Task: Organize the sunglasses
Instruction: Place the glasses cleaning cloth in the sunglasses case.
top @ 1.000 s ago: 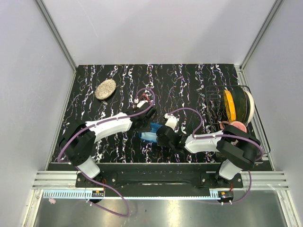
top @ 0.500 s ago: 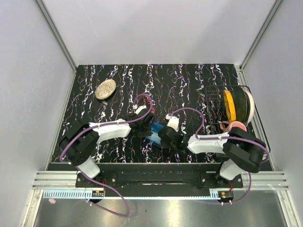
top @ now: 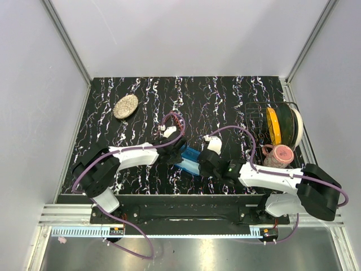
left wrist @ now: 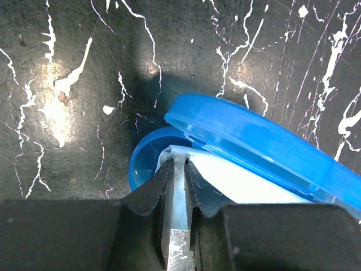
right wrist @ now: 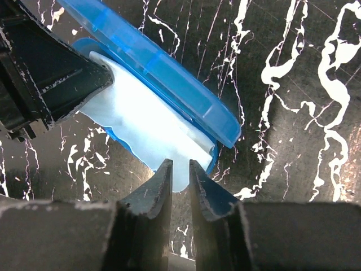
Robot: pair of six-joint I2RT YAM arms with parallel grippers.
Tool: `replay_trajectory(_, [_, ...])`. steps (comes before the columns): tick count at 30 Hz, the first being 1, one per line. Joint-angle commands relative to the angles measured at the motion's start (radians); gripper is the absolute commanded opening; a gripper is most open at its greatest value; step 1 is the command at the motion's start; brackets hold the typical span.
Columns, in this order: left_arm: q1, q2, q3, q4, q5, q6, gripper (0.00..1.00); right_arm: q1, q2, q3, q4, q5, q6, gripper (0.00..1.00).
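Note:
The glossy blue case (top: 190, 160) lies near the table's front middle, its lid (left wrist: 265, 147) partly lowered over a light blue cloth (right wrist: 146, 124) that fills the base. The sunglasses are hidden in every view. My left gripper (left wrist: 177, 165) is shut on the cloth's edge at the case's left end. At the case's other end my right gripper (right wrist: 180, 165) has its jaws slightly apart, and a corner of the cloth lies loose between the tips. In the top view both grippers flank the case, the left gripper (top: 178, 152) and the right gripper (top: 205, 164).
A wire rack (top: 255, 121) at the right holds upright yellow and white plates (top: 276, 125), with a pink mug (top: 280, 155) in front. A silvery oval object (top: 125, 106) lies at the back left.
My right gripper's jaws have parted and let the cloth go, and the right arm's elbow has swung out to the right. The case and both grippers have shifted slightly right.

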Motion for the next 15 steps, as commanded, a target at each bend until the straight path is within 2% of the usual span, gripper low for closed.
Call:
replay_trajectory(1, [-0.009, 0.037, 0.018, -0.071, -0.063, -0.004, 0.18, 0.006, -0.025, 0.024, -0.042, 0.045, -0.032, 0.25])
replay_trajectory(15, [-0.031, -0.041, 0.101, -0.101, -0.067, 0.033, 0.29, 0.004, -0.074, 0.001, -0.1, 0.096, 0.015, 0.31])
